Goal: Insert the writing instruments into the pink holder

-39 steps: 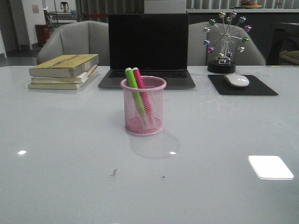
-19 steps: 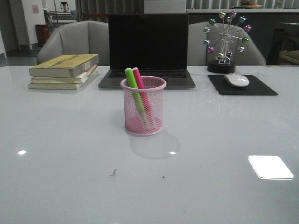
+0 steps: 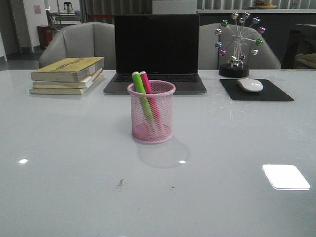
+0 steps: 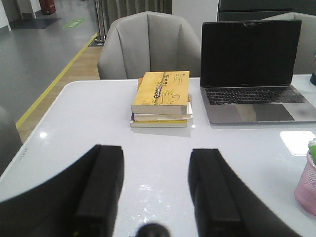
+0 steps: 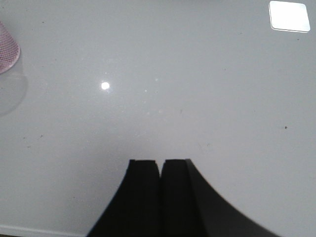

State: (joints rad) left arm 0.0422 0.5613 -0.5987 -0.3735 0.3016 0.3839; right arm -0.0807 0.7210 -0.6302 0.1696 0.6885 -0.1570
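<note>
Inside the pink wire-mesh cylindrical holder [image 3: 151, 112] lean the bright green highlighter marker [image 3: 140, 92] and hot pink highlighter marker [image 3: 149, 95]; left hand [image 4: 155, 197] is open, right hand [image 5: 160, 178] closed, empty.

Left pincer [image 4: 156, 192] with black blocky matte fingers, right pincer [image 5: 160, 173] likewise black, flat-tipped

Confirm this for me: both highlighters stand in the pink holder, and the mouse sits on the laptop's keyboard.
Not quite. The green highlighter and pink highlighter do stand in the pink holder, but the front view shows the mouse on the black mouse pad, beside the laptop.
</note>
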